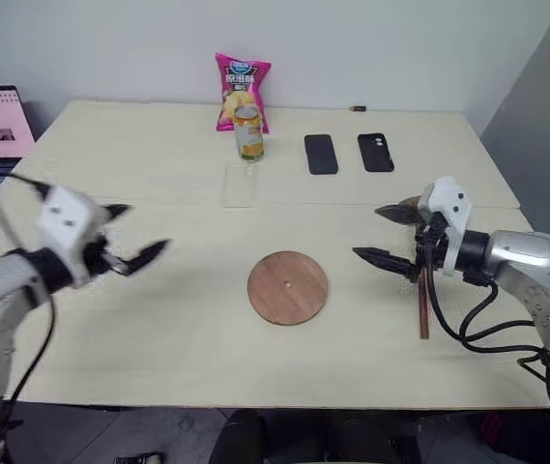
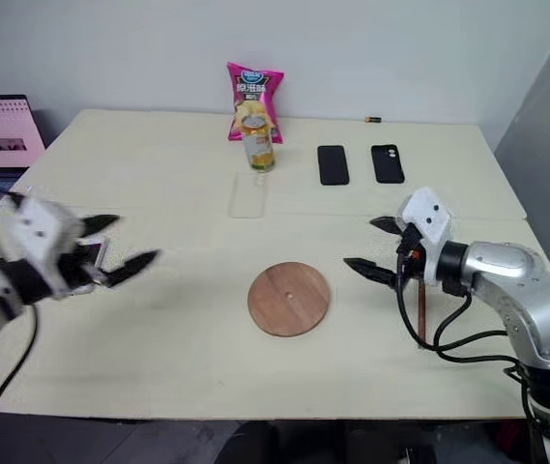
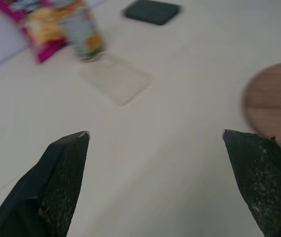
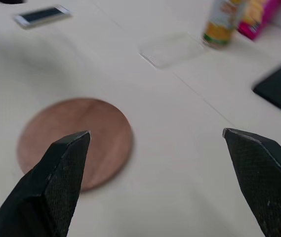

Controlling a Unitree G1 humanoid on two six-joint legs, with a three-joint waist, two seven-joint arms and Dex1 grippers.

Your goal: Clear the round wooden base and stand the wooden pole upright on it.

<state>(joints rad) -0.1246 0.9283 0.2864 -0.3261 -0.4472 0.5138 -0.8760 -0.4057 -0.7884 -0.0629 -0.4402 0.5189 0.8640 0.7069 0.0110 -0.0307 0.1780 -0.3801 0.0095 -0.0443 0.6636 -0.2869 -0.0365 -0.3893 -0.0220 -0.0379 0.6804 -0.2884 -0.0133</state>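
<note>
Pole (image 1: pixel 423 307) lies beneath right gripper (image 1: pixel 385 233) (jaws spread, empty).

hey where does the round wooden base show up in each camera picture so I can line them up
Left eye view: round wooden base lies centre, slightly low, on the table.
Right eye view: base again near centre.
Left wrist view: base cut by the edge, above one finger.
Right wrist view: base partly behind one finger.
Shared landmark: the yellow can, also.

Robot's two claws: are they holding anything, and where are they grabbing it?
Nothing is held. The left gripper and right gripper are both open and empty above the table.
</note>
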